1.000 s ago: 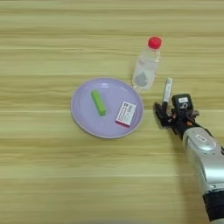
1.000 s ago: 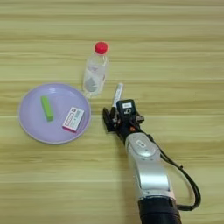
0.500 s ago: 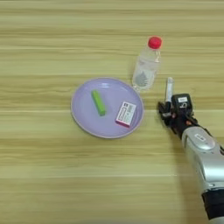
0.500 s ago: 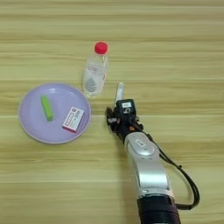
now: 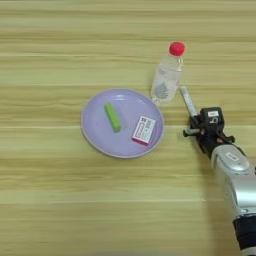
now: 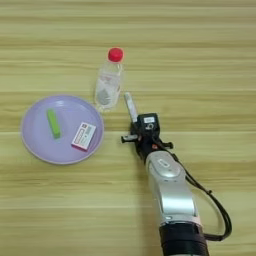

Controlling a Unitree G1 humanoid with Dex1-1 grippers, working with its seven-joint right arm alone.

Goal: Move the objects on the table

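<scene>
1. Barely shifted since earlier: gripper (image 6: 136,131) at centre-right, by marker pen's (image 6: 130,106) lower end.
2. Jaws shut, holding marker pen.
3. Bottle (image 5: 167,75) upper centre on desk (image 5: 50,200); green bar (image 5: 112,117) on purple plate (image 5: 95,135).

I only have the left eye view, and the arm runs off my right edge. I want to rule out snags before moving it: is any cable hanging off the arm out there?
Observer: Yes. The right eye view shows a thin black cable looping out on the right side of the silver forearm, down toward the picture's bottom edge.
Operator: Is that loop anywhere near the marker pen or the bottle?
Observer: No. The loop sits at the lower right, well apart from the marker pen and the bottle, which both lie beyond the tool.
</scene>
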